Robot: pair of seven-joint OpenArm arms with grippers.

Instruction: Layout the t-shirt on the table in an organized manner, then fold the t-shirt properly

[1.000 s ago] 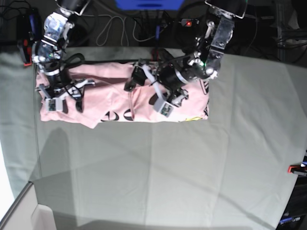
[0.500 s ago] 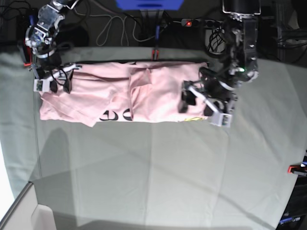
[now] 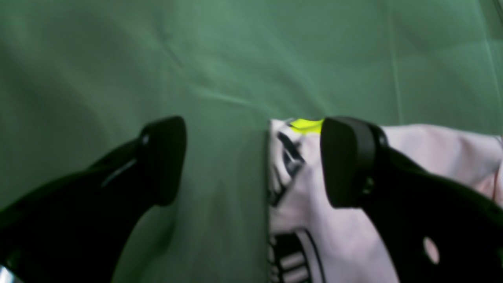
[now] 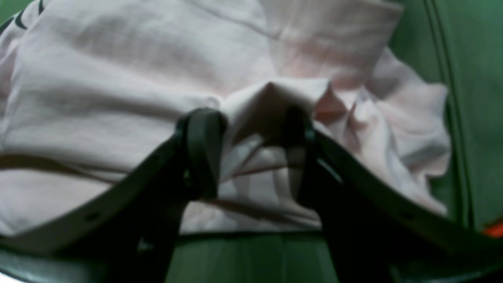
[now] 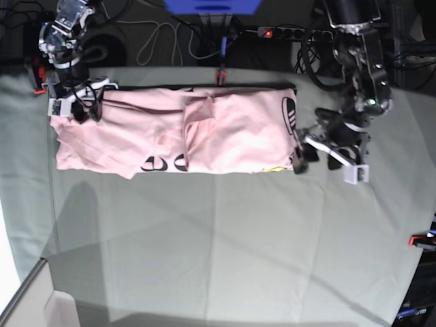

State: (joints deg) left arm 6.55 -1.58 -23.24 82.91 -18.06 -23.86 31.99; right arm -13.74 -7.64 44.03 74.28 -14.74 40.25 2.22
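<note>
T-shirt (image 5: 204, 133) lying as folded band along surface's (image 5: 225, 252) far edge. Left hand (image 5: 325, 158) is retreating off shirt's end — gaping, empty. Right hand (image 4: 251, 157) is closing on bunched fabric at opposite end — next fold starting, likely.

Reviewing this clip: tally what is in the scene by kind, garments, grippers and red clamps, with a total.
Garments: 1, the t-shirt
Grippers: 2, left gripper and right gripper
Red clamps on the table edge: 3, and
Total: 6
</note>
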